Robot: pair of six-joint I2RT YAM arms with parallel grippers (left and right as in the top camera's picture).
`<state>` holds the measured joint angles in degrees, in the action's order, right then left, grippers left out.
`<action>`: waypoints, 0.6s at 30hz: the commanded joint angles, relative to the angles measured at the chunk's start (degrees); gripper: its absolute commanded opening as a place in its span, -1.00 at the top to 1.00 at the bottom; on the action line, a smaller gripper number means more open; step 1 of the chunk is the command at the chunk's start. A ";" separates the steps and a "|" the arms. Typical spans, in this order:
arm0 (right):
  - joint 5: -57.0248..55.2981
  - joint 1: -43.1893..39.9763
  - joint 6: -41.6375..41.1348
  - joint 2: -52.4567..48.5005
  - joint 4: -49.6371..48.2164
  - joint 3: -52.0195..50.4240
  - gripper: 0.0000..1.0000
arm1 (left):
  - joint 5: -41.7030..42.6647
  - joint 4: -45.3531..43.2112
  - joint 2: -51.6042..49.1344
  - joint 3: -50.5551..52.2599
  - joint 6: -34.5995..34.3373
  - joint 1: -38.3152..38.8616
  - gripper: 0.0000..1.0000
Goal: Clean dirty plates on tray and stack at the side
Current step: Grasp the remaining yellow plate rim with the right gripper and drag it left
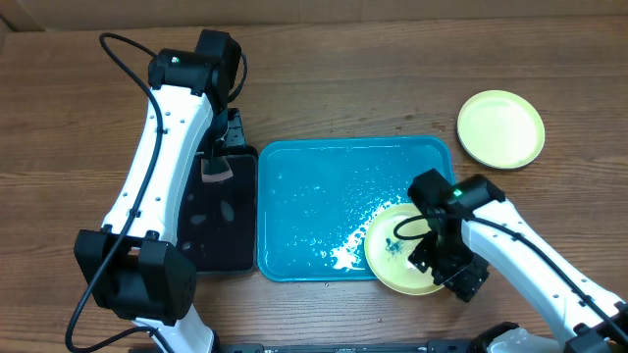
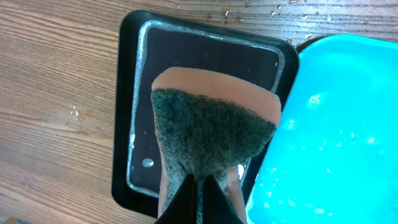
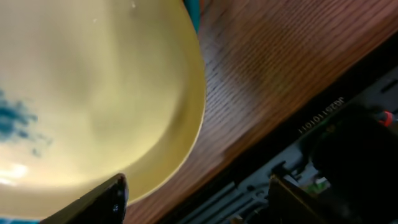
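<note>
1. Left gripper [image 2: 200, 194]: closed on the sponge [image 2: 214, 124]. The green scouring face points at the wrist camera. I am holding it over the black tray [image 2: 127, 124], at the left of the blue tray [image 1: 314, 196].

2. Right gripper [image 3: 198, 190]: the jaws stand wide apart. The rim of the dirty plate [image 1: 385, 263] runs between them, and I see nothing clamped.

3. Work item: the dirty plate sits at the near right corner of the blue tray, with its near edge overhanging the tray rim onto the table [image 1: 324, 108]. A blue smudge [image 3: 15, 121] lies on its inner face, on the side away from the right gripper.

4. A second yellow-green plate [image 1: 500, 129] lies on the table past the tray's far right corner and looks clean. No pale blue plate is in view.

5. Controlling relation: the dirty plate lies to the right of the sponge and nearer, across the full width of the blue tray. The right arm is the nearer one, so I judge it should steady the rim while the left arm carries the sponge rightward. The smudge sits on the side the sponge arrives from.
</note>
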<state>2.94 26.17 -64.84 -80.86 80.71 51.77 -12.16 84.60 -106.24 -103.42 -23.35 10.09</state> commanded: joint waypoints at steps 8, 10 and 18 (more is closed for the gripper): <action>0.31 -3.41 -9.38 1.14 -11.80 -10.99 -0.33 | 1.51 0.02 -0.35 0.09 1.99 -0.20 0.91; 0.37 -4.57 -9.38 1.14 -14.10 -12.70 -0.28 | 1.51 -0.02 -0.35 0.09 1.99 -0.20 0.91; -2.27 -7.89 -7.43 1.14 -20.79 -13.90 0.03 | 1.51 0.00 -0.35 0.09 1.99 -0.20 0.91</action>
<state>3.07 18.87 -72.82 -79.37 61.21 39.53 -11.14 84.60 -106.24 -103.42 -22.26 10.09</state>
